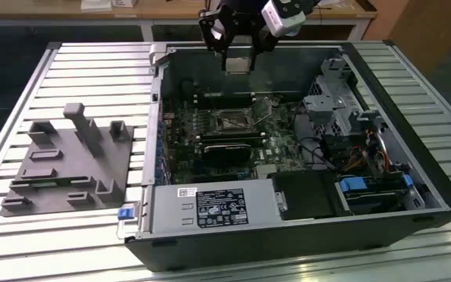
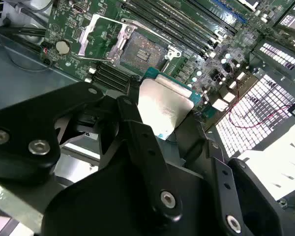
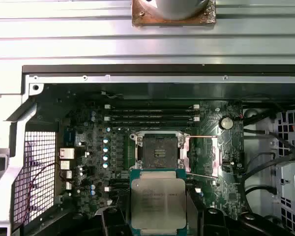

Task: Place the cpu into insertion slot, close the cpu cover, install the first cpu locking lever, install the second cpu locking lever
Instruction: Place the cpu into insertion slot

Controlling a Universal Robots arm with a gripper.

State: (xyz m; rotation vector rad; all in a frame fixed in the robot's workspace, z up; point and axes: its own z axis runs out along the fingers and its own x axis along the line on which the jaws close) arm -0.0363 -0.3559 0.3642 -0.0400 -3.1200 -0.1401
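Note:
My gripper hangs in front of the far wall of the open computer case, shut on the cpu, a flat tan-silver square chip. In both wrist views the cpu sits between the black fingers, well above the green board. The insertion slot is bare, its dark centre showing inside a silvery rim. The cpu cover stands swung open beside the slot. Thin lever rods lie raised next to it.
A black card with a fan lies just in front of the slot, and long memory slots lie behind it. Drive cages and cables fill the exterior view's right; a power supply is at the front. A grey fixture rests on the slatted table.

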